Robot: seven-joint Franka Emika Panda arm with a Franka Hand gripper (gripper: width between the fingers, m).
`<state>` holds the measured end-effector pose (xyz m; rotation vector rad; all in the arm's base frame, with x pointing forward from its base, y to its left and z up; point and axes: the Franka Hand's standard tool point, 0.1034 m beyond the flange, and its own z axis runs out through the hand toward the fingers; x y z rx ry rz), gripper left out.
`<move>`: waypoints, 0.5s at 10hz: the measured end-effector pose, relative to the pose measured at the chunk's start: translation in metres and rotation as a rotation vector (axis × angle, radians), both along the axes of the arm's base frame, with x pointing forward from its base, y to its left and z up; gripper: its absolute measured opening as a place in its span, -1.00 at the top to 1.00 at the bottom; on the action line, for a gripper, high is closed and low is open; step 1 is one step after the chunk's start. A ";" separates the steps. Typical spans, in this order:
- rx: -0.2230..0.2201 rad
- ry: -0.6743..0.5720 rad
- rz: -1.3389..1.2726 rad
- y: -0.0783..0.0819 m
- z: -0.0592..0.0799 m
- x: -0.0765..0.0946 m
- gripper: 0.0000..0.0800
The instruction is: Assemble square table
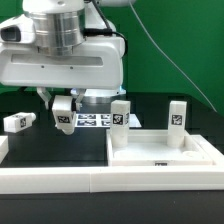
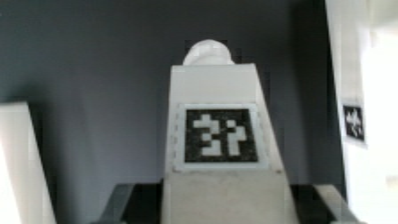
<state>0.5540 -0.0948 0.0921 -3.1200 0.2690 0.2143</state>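
Grip: hand clamping on a short white plastic leg with a black-and-white square tag, holding it tilted just above the black surface, left of centre in the exterior view. In the wrist view, held leg filling the middle, tag facing the camera, rounded tip pointing away.

Main part: white plastic square slab with raised rim and recessed panels, lying flat on the surface, toward the exterior view's right of the held leg.

Standing at the slab's far edge, fastened or merely placed, cannot tell: upright leg near the far corner on the exterior view's left; second upright leg near the other far corner.

Loose: fourth leg, lying on its side at the exterior view's far left, well apart from the slab.

Other: marker board, lying flat behind the held leg; long white rail, running along the surface's near edge.
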 end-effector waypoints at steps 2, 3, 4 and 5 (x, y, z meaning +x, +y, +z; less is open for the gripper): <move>-0.033 -0.125 0.012 0.004 0.004 0.008 0.27; -0.039 -0.154 0.019 0.011 0.007 0.012 0.27; -0.065 -0.243 0.035 0.014 0.009 0.021 0.27; -0.084 -0.294 0.044 0.011 0.006 0.019 0.27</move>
